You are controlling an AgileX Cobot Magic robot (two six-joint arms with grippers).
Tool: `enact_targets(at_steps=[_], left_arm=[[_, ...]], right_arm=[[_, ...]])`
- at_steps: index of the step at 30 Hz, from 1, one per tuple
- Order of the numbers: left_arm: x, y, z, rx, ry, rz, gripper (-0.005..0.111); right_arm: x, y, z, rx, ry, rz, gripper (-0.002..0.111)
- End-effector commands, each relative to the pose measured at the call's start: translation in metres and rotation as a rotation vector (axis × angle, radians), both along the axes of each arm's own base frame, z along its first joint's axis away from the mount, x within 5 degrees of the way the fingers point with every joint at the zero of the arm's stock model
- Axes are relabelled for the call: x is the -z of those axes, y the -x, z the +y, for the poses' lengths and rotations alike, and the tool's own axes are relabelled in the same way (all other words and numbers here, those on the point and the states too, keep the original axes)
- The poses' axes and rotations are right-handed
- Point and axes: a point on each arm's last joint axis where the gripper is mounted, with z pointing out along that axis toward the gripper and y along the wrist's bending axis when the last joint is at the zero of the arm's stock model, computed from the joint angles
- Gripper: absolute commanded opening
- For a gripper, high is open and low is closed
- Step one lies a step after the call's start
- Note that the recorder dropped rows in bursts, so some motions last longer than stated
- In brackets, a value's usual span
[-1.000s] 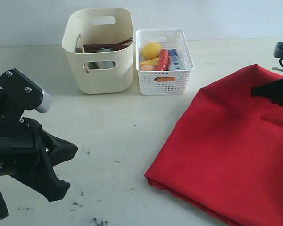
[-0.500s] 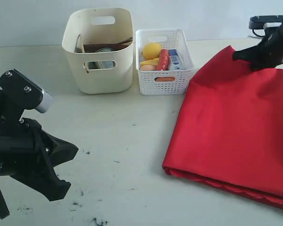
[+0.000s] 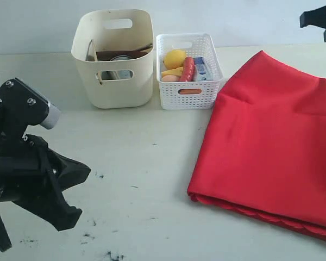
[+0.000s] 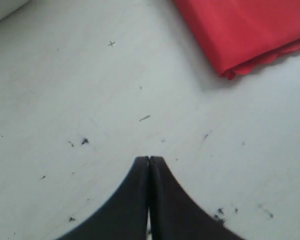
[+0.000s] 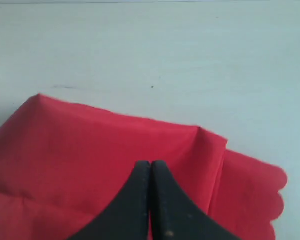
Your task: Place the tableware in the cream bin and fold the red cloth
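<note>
Folding step: red cloth [image 3: 271, 141] doubled on tabletop [image 3: 152, 136]; left claw [image 4: 149, 165], right claw [image 5: 150, 167] both closed, empty. Next: right claw, still closed, comes down on the cloth and drags it toward the back.

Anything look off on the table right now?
Only the cloth: its fold is uneven, with the scalloped edge sticking out past the upper layer. The bin and basket stand upright, nothing spilled; dark specks mark the table.

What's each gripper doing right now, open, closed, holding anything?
Left gripper: closed, holding nothing.
Right gripper: closed, holding nothing, above the red cloth.
</note>
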Motion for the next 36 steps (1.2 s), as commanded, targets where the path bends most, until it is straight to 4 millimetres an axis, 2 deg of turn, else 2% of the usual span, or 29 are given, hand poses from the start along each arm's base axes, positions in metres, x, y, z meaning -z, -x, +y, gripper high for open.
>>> enact_targets(at_steps=[1, 5, 7, 9, 13, 17, 21, 26, 31, 36], left_arm=[[0.001, 0.005, 0.004, -0.005, 0.016, -0.014, 0.0], [-0.002, 0.014, 0.013, -0.022, 0.062, -0.044, 0.0], [-0.008, 0.019, 0.017, -0.027, 0.094, -0.063, 0.0], [-0.014, 0.024, 0.022, -0.03, 0.128, -0.09, 0.0], [-0.021, 0.033, 0.031, -0.032, 0.176, -0.129, 0.0], [-0.023, 0.039, 0.036, -0.039, 0.209, -0.146, 0.0], [-0.024, 0.039, 0.037, -0.046, 0.226, -0.17, 0.0], [-0.025, 0.038, 0.037, -0.039, 0.22, -0.194, 0.0], [-0.026, 0.038, 0.038, -0.037, 0.219, -0.206, 0.0], [-0.027, 0.036, 0.038, -0.051, 0.239, -0.253, 0.0]], right_arm=[[0.035, 0.049, 0.004, 0.027, -0.056, -0.038, 0.0], [0.088, 0.077, 0.006, 0.056, -0.084, 0.01, 0.0], [0.115, 0.083, 0.006, 0.059, -0.081, 0.049, 0.0], [0.132, 0.082, 0.006, 0.061, -0.081, 0.079, 0.0], [0.166, 0.065, 0.005, 0.069, -0.08, 0.083, 0.0], [0.181, 0.028, 0.002, 0.026, -0.056, 0.146, 0.0], [0.183, -0.017, -0.002, -0.021, -0.022, 0.174, 0.0], [0.167, -0.068, -0.006, -0.025, -0.008, 0.082, 0.0], [0.156, -0.091, -0.007, -0.021, -0.008, 0.046, 0.0], [0.136, -0.093, -0.008, -0.015, -0.01, 0.036, 0.0]])
